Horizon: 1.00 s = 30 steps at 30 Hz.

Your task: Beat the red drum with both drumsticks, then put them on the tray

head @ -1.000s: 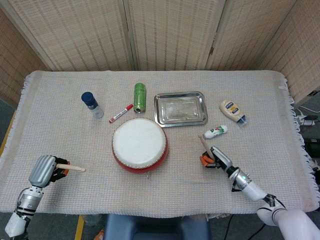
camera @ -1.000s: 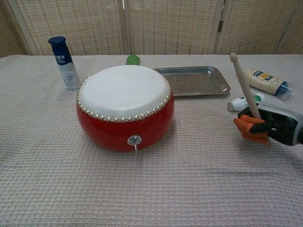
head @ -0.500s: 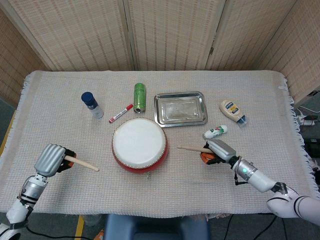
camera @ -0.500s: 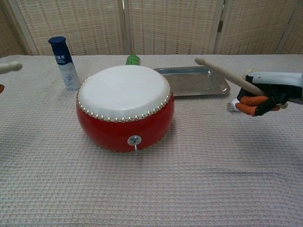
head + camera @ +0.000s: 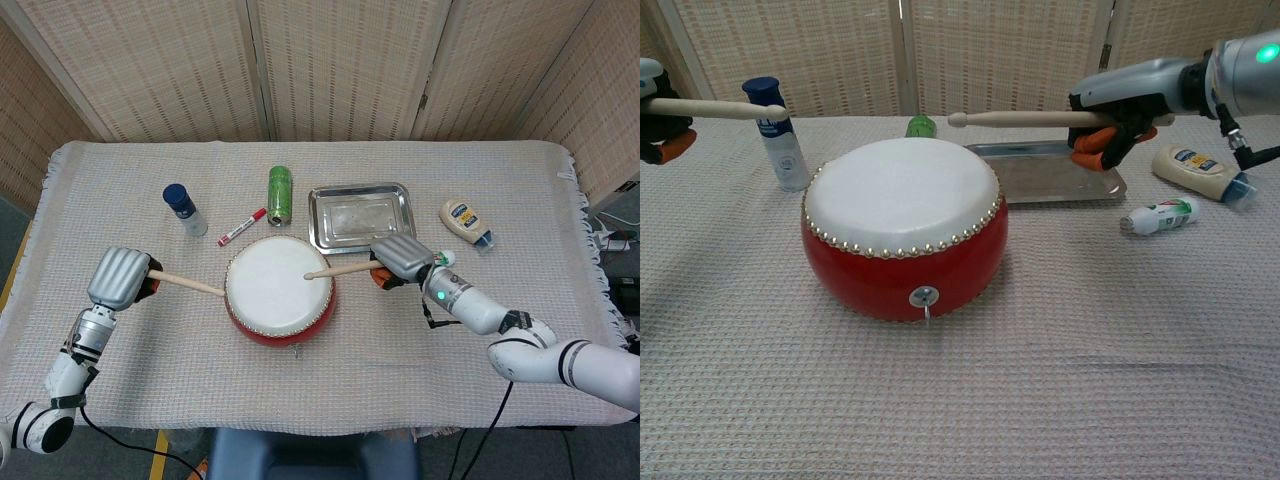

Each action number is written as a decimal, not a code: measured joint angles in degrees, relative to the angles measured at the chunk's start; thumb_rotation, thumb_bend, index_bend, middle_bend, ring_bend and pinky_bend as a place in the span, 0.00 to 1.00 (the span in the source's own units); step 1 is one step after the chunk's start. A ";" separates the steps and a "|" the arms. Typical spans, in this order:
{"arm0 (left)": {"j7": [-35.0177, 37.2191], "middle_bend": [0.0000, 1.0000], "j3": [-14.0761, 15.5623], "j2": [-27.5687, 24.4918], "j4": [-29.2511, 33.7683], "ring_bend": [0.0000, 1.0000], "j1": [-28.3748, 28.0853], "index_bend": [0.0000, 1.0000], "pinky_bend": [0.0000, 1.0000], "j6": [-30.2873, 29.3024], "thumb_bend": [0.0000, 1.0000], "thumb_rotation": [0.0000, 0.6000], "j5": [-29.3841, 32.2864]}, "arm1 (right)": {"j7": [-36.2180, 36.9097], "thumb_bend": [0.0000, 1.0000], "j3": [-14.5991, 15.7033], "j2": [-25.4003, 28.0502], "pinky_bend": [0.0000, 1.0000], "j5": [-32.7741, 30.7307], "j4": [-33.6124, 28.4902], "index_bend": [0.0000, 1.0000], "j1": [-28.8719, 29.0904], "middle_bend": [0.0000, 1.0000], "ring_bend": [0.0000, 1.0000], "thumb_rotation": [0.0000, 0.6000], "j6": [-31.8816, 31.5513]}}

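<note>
The red drum with its white skin stands at the table's middle. My left hand grips a wooden drumstick that points right toward the drum's left rim. My right hand grips the other drumstick, held level with its tip over the right part of the skin, a little above it. The steel tray lies behind the drum to the right, with nothing in it.
A blue-capped bottle, a red marker and a green can lie behind the drum. A mayonnaise bottle and a small white tube lie right of the tray. Woven screens close off the back.
Both hands have risen and moved inward toward the drum. The right stick swung from upright to level over the skin; the left stick's tip came up to the drum's left side.
</note>
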<state>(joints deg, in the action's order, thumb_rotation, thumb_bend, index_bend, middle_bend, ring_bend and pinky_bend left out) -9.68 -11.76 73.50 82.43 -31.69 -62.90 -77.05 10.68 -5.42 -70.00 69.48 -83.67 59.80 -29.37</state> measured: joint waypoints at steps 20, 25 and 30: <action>-18.76 1.00 -0.61 10.52 -2.14 1.00 -5.68 1.00 1.00 2.01 0.62 1.00 10.45 | -19.61 0.82 2.14 -0.29 1.00 -23.37 -6.89 1.00 10.45 1.00 1.00 1.00 -5.55; -24.57 1.00 0.50 13.37 -5.02 1.00 -7.02 1.00 1.00 2.42 0.62 1.00 12.12 | -18.27 0.82 1.13 1.45 1.00 -21.26 -7.94 1.00 8.66 1.00 1.00 1.00 -5.52; -24.61 1.00 -0.28 12.15 -2.99 1.00 -6.49 1.00 1.00 -0.40 0.62 1.00 12.74 | -20.42 0.82 2.99 -0.15 1.00 -22.08 -5.26 1.00 8.87 1.00 1.00 1.00 -3.87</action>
<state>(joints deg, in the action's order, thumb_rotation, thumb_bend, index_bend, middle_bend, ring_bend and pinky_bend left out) -34.29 -12.04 85.64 79.44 -38.18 -63.29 -64.31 -9.74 -2.42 -70.15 47.41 -88.93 68.68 -33.23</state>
